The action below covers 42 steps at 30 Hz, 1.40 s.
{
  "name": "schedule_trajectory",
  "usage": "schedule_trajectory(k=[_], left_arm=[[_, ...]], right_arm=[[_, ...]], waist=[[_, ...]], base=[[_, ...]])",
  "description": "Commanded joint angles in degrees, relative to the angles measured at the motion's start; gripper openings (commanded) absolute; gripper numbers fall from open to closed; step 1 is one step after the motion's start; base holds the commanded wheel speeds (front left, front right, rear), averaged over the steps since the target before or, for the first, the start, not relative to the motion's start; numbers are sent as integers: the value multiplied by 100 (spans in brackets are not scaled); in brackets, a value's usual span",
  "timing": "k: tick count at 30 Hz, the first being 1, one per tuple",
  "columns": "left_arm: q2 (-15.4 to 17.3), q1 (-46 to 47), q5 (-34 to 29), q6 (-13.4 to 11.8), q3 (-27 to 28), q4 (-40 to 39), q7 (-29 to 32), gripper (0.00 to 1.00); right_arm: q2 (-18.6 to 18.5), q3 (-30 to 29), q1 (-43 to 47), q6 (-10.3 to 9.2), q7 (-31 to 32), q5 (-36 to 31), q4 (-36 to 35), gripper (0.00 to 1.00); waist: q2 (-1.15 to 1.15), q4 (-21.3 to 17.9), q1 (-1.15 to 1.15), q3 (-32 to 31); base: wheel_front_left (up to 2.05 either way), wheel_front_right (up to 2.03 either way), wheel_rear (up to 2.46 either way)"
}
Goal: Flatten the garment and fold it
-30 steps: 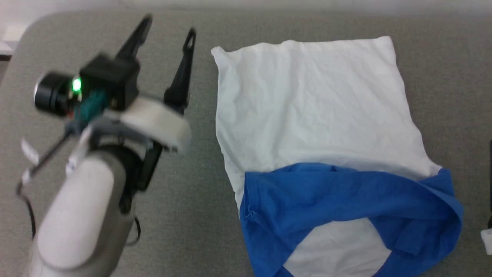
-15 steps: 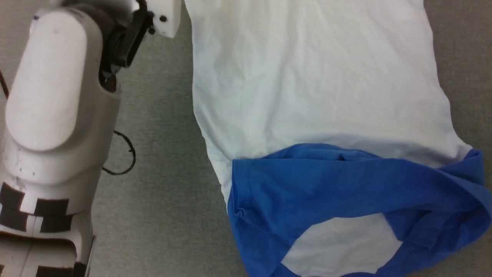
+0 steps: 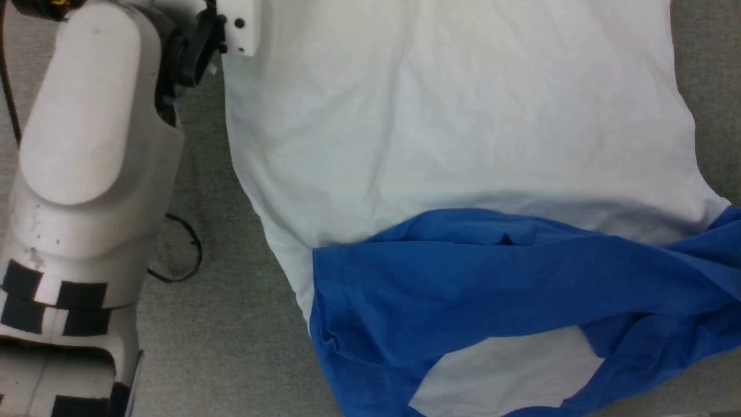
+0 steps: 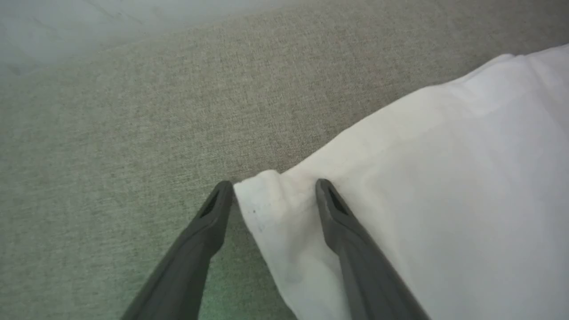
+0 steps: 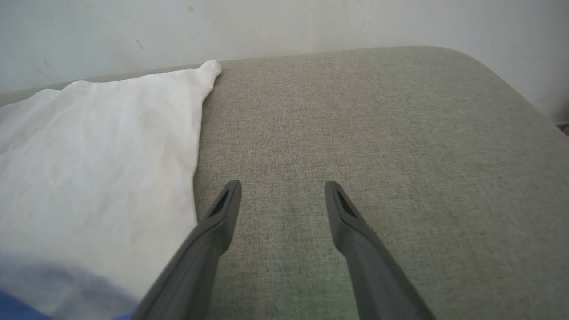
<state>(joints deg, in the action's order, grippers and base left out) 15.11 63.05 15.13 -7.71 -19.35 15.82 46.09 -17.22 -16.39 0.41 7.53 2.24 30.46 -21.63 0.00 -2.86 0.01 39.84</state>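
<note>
And the left gripper (image 4: 274, 184), jaws wide and holding nothing, straddles the far-left hem corner (image 4: 266, 200) of the white-and-blue T-shirt (image 3: 463, 145), which lies on the grey table (image 5: 378, 111) running near to far, blue sleeves (image 3: 463, 278) toward the robot, while the right gripper (image 5: 281, 184), likewise spread and empty, hovers just right of its edge.

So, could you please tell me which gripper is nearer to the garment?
Left. The left gripper has a corner of the garment between its open jaws; the right gripper, open, is over the grey surface beside its edge.
</note>
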Motion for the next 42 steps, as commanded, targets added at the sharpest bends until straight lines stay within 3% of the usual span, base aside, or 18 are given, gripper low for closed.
schedule_trajectory(k=[1,2,9,15,19,22,25,28,29,32,42], left_arm=[[110,-99,-42,-55,-2,-7,45,15],[163,-122,-79,-65,-10,-28,33,0],[258,-422,-52,-91,3,-97,-266,0],[183,-666,74,1,-63,-82,-535,0],[84,-684,98,52,-154,-73,-698,0],[-44,-612,107,68,-239,-79,-776,0],[-133,-551,104,57,-291,-85,-802,0],[-289,-433,72,21,-399,-103,-847,0],[-289,-433,72,21,-399,-103,-847,0],[-461,-323,53,18,-531,-109,-885,0],[-719,-97,22,33,-765,-120,-914,0]], right_arm=[[-41,12,-91,-4,-55,50,30,100],[-56,20,-111,-4,-66,56,48,100],[-323,43,-425,-4,18,533,-276,100],[-1487,-297,-1686,-4,794,1283,-1069,100],[-1843,39,-2974,-4,1791,1897,-536,100],[-1969,556,-3873,-4,2543,1761,169,100],[-1856,876,-4385,-4,3003,1599,704,100],[-1544,1313,-5249,-4,3498,913,1801,100],[-1544,1313,-5249,-4,3498,913,1801,100],[-1253,1553,-5742,-4,3705,288,2758,100],[-977,1571,-6126,-4,3779,-355,3804,100]], waist=[[0,-106,-1,103],[0,-118,-1,106],[0,-151,-1,-90],[0,-82,-1,-395],[0,46,-1,-457],[0,191,-1,-404],[0,284,-1,-335],[0,451,-1,-185],[0,451,-1,-185],[0,640,-1,-47],[0,1001,-1,222]], base=[[0,0,0],[0,0,0],[0,0,0],[0,0,0],[0,0,0],[0,0,0],[0,0,0],[0,0,0],[0,0,0],[0,0,0],[0,0,0]])
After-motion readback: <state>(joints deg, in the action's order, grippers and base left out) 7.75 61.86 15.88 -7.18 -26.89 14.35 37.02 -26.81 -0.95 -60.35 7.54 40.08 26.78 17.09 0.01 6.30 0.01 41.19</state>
